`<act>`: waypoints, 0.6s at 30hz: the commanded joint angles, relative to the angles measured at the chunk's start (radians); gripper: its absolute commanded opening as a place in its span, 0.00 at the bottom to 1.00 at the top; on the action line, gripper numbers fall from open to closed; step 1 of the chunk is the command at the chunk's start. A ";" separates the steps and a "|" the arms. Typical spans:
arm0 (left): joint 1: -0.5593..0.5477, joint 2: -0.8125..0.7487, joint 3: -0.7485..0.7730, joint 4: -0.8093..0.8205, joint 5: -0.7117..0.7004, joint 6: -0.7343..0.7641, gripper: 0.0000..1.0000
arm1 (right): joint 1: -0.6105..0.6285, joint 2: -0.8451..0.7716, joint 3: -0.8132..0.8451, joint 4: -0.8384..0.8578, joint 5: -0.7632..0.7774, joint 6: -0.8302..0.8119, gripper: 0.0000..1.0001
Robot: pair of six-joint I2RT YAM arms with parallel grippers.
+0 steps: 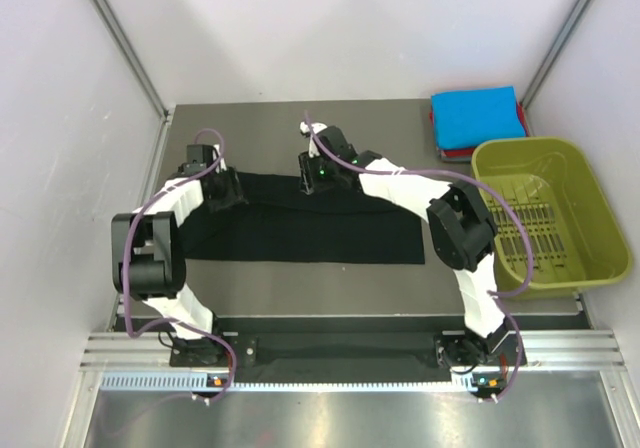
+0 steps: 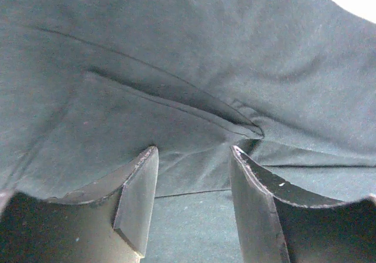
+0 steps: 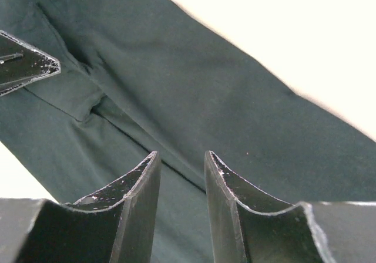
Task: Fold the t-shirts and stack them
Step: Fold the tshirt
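1. Nearest me, the worktop [image 1: 300,293] is bare steel along its near edge, and the black t-shirt [image 1: 320,233] lies just beyond it as a long flat band running from the left side toward the right, already folded lengthwise by the look of it.

2. My left gripper [image 1: 222,190] sits over the band's left end. In the left wrist view the jaws stand apart with only flat cloth showing between them, nothing pinched, so I read it as open and holding nothing.

3. My right gripper [image 1: 318,175] is at the band's far edge, about the middle. Its jaws have a narrow gap over the cloth; I see no fold caught between them, so I call it open and empty as well.

4. Judging the step: I reckon the next fold is crosswise. To do it well I'd take both layers at an edge or corner, not just the top layer, and grip with each claw at matching points so the fold line comes out square.

5. There's a seam pucker near the left claw; I'd smooth that or avoid grabbing it, or the fold may bunch.

6. Farthest off, at the far right corner, the blue t-shirt [image 1: 475,116] lies folded on the red t-shirt [image 1: 458,153], just beyond the green basket [image 1: 590,218]. That's where the stack is.
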State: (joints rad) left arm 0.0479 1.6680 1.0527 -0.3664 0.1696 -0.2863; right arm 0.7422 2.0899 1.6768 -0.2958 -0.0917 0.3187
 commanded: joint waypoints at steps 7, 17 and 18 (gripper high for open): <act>-0.010 0.038 0.043 0.001 0.013 0.062 0.48 | 0.006 -0.048 -0.042 0.014 0.046 -0.004 0.37; -0.045 0.007 0.058 -0.081 -0.065 0.075 0.00 | 0.005 -0.093 -0.121 0.037 0.064 -0.001 0.36; -0.045 -0.002 0.061 -0.089 -0.070 0.073 0.00 | 0.005 -0.097 -0.129 0.038 0.064 -0.003 0.37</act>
State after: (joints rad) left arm 0.0078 1.7084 1.0748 -0.4194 0.1394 -0.2211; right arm 0.7433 2.0731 1.5631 -0.3031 -0.0429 0.3168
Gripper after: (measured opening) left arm 0.011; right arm 0.367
